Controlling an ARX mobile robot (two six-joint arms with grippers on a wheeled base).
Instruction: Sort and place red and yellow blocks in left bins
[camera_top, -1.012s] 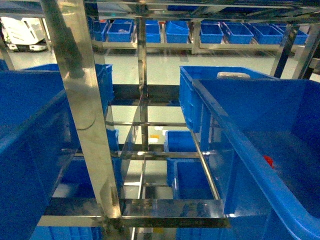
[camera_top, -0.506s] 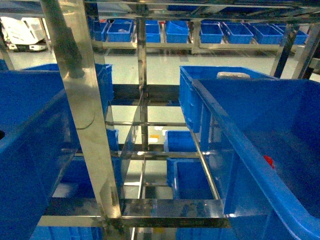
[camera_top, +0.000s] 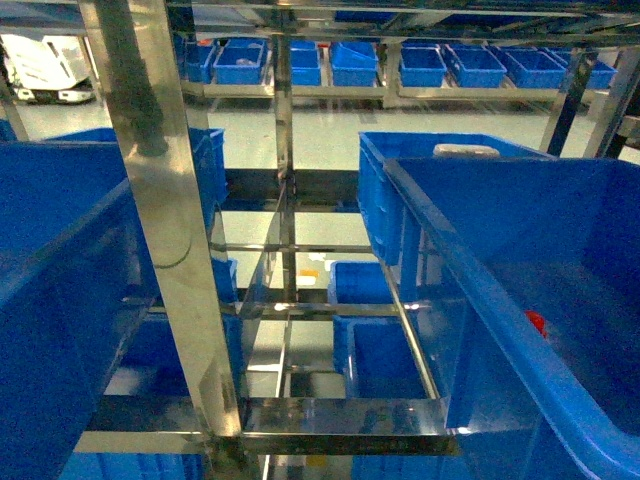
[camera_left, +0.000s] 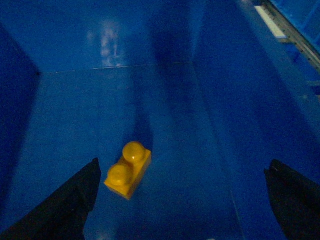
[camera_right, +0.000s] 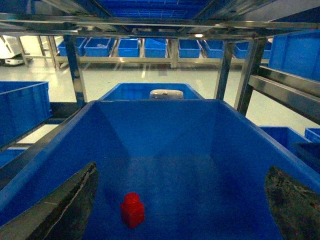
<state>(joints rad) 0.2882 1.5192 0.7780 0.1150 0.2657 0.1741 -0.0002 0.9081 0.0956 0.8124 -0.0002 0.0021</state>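
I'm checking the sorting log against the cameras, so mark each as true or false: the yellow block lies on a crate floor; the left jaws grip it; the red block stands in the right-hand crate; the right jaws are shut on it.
1. The yellow block lies on a blue crate floor. True.
2. The left gripper grips it. False: its jaws are open, the block loose between them.
3. The red block stands in the right-hand crate. True.
4. The right gripper is shut on it. False: its jaws are spread wide, empty.

your head camera has drifted only slightly: the steel post (camera_top: 160, 200) sits a touch further right, and the red block (camera_top: 537, 322) in the right crate (camera_top: 470, 270) shows marginally higher.
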